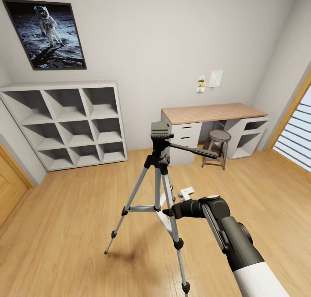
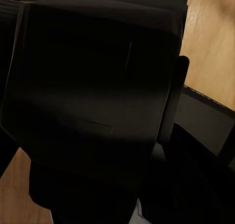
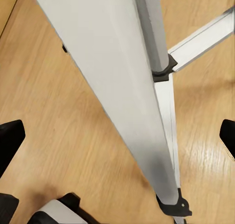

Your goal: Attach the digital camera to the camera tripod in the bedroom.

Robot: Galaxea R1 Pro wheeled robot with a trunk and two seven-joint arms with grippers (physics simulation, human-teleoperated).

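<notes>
My right claw [image 3: 117, 131] spread wide, tips either side of tripod leg [image 3: 142, 116], not touching it. In head view right arm reaches low into tripod [image 1: 158, 189], level with leg brace, well below head [image 1: 159, 132]. Leg's long axis runs steeply down to floor; mount plate sits up and beyond claw. Left wrist view: big dark boxy mass hard against lens, maybe camera; left claw state cannot tell. Farther: stool [image 1: 219, 146], counter [image 1: 214, 113], shelf [image 1: 69, 124].
</notes>
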